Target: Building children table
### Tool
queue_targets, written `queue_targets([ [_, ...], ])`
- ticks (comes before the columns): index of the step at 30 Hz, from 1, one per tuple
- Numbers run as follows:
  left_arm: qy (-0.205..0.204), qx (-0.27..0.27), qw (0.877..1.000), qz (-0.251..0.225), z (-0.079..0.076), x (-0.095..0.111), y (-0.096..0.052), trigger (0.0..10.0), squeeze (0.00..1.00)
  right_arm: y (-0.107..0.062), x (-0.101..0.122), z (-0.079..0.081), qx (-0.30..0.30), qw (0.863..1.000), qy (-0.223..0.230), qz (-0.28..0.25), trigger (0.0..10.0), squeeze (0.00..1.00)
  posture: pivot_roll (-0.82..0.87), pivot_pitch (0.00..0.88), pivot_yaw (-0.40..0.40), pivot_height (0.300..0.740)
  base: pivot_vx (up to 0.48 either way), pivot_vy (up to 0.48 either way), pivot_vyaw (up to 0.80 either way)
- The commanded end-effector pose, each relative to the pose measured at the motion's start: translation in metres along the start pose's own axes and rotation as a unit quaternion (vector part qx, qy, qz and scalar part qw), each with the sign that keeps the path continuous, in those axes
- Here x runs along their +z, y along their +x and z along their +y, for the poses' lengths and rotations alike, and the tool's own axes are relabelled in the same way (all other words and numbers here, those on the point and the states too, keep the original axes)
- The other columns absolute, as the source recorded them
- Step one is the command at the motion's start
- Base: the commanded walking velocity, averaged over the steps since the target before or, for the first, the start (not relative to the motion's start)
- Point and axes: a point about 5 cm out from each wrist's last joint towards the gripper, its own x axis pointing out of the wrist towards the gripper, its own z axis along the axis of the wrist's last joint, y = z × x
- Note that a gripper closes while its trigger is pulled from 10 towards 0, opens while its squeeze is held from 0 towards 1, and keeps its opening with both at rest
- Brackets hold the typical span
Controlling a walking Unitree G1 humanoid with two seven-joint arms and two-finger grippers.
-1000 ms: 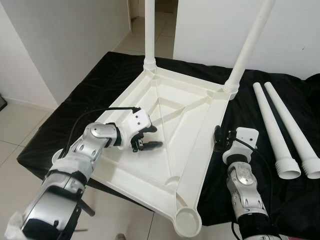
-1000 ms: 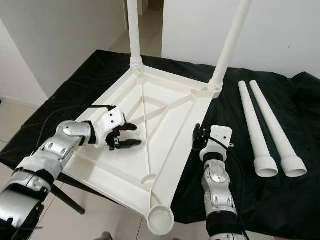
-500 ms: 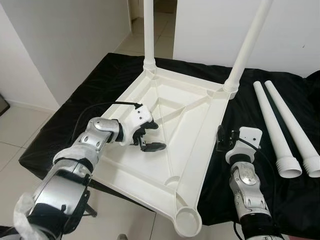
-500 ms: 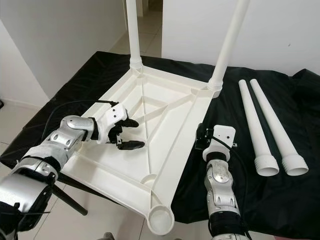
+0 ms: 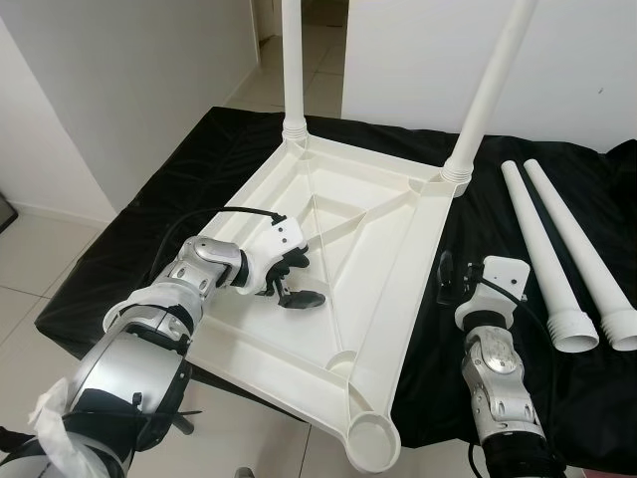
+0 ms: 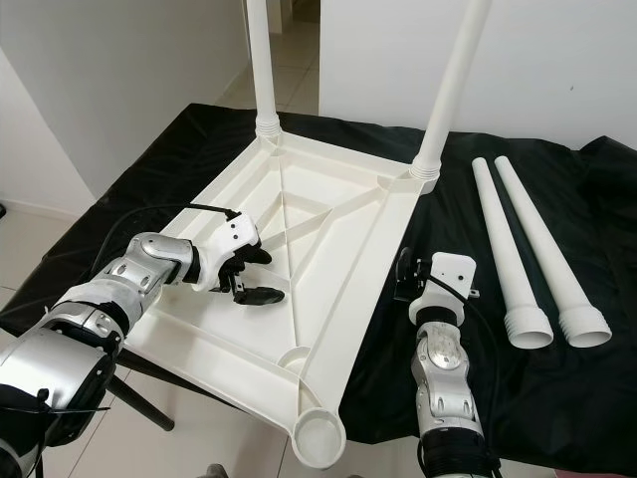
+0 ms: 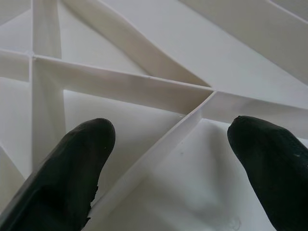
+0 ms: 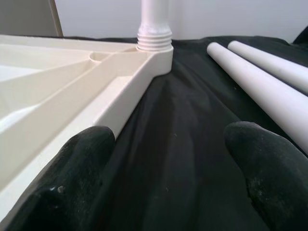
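Black cloth [image 5: 129,229] under inverted tabletop [image 5: 368,229]

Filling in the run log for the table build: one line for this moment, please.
left gripper: jaws open over tabletop underside | right gripper: jaws open, beside tabletop edge | legs fitted: two | loose legs: two, on black cloth

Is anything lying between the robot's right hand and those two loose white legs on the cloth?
Nothing visible. Between the right gripper and the two loose legs lies only bare black cloth; its fingers are open, beside the tabletop.
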Motion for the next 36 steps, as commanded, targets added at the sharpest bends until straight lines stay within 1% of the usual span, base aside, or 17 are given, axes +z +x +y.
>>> queue_targets([
  [1,-0.019,-0.002,0.999,0.031,-0.002,-0.013,0.0,10.0,0.0,-0.003,-0.001,0.0,-0.002,1.0,-0.003,0.004,10.0,0.0,-0.15,0.0,0.058,0.74,0.0,0.0,0.0],
  [3,-0.021,-0.001,0.999,0.03,-0.002,-0.013,0.0,10.0,0.0,-0.003,-0.001,0.0,-0.001,1.0,-0.003,0.005,10.0,0.0,-0.15,0.0,0.058,0.74,0.0,0.0,0.0],
  [4,-0.023,-0.003,0.999,0.029,-0.001,-0.013,-0.001,9.5,0.0,-0.003,-0.002,0.002,0.0,1.0,-0.001,0.008,10.0,0.0,-0.14,0.0,0.054,0.74,0.0,0.0,0.0],
  [5,-0.023,-0.003,0.999,0.029,-0.001,-0.013,-0.001,9.5,0.0,-0.003,-0.002,0.002,0.0,1.0,-0.001,0.008,10.0,0.0,-0.14,0.0,0.054,0.74,0.0,0.0,0.0],
  [6,-0.022,-0.001,0.999,0.031,-0.001,-0.013,-0.001,8.4,0.0,-0.003,-0.002,0.004,0.003,1.0,-0.001,0.008,10.0,0.0,-0.14,0.0,0.054,0.74,0.0,0.0,0.0],
  [8,-0.021,0.001,0.999,0.033,-0.001,-0.013,0.0,8.4,0.0,-0.004,-0.002,0.005,0.005,1.0,-0.001,0.008,10.0,0.0,-0.14,0.0,0.054,0.74,0.0,0.0,0.0],
  [9,-0.018,-0.002,0.999,0.036,-0.001,-0.012,0.0,4.9,0.0,-0.004,-0.002,0.006,0.007,1.0,-0.001,0.008,10.0,0.0,-0.14,0.0,0.053,0.74,0.0,0.0,0.0],
  [11,-0.016,-0.004,0.999,0.038,-0.002,-0.012,0.001,4.9,0.0,-0.004,-0.001,0.007,0.009,1.0,-0.001,0.009,10.0,0.0,-0.14,0.0,0.053,0.74,0.0,0.0,0.0],
  [12,-0.014,-0.007,0.999,0.04,-0.002,-0.012,0.002,7.2,0.0,-0.004,-0.001,0.007,0.009,1.0,0.0,0.009,10.0,0.0,-0.14,0.0,0.053,0.74,0.0,0.0,0.0],
  [13,-0.008,-0.01,0.999,0.045,-0.003,-0.012,0.003,10.0,0.0,-0.004,-0.001,0.008,0.011,1.0,-0.001,0.009,10.0,0.0,-0.14,0.0,0.054,0.74,0.0,0.0,0.0],
  [22,0.003,-0.019,0.998,0.061,-0.005,-0.012,0.008,10.0,0.0,-0.006,-0.001,0.01,0.017,1.0,-0.002,0.011,10.0,0.0,-0.14,0.001,0.062,0.74,0.0,0.0,0.0],
  [25,0.011,-0.022,0.997,0.073,-0.007,-0.014,0.01,10.0,0.0,-0.009,-0.002,0.01,0.017,1.0,-0.001,0.013,10.0,0.0,-0.15,0.009,0.069,0.74,0.0,0.0,0.0],
  [35,0.005,-0.023,0.997,0.078,-0.007,-0.013,0.012,10.0,0.0,-0.014,-0.003,0.012,0.016,1.0,0.0,0.017,10.0,0.0,-0.15,0.015,0.078,0.74,0.0,0.0,0.0],
  [36,0.005,-0.023,0.997,0.078,-0.007,-0.013,0.012,0.1,0.0,-0.014,-0.003,0.012,0.016,1.0,0.001,0.017,10.0,0.0,-0.15,0.015,0.078,0.74,0.0,0.0,0.0],
])
